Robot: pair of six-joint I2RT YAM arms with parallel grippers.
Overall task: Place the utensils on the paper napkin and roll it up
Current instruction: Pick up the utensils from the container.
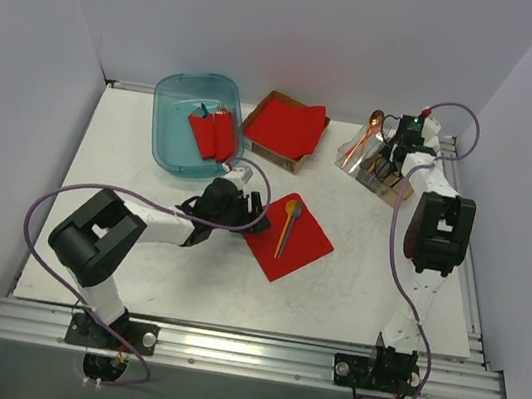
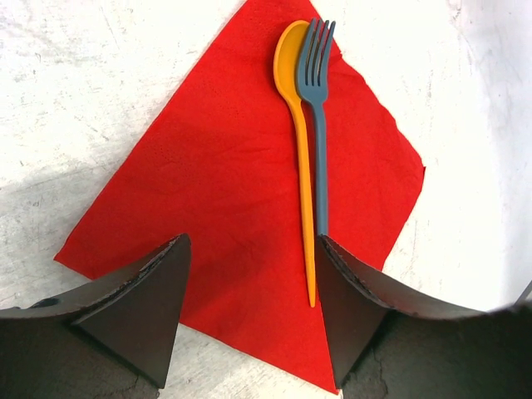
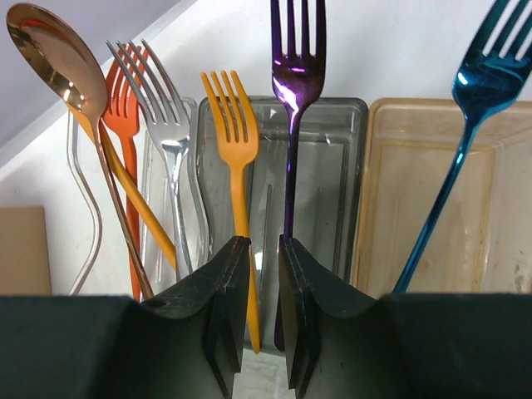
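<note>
Done: spoon, blue fork on napkin. Pending: purple fork, rolling — left gripper spread, empty; right gripper near-closed, grip unclear.

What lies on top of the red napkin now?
An orange spoon and a blue fork, side by side. The fork's handle end is hidden behind the left gripper.

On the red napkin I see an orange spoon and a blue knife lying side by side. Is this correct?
Not quite: the blue piece is a fork, not a knife; the left wrist view shows its prongs. It lies beside the orange spoon on the red napkin.
</note>
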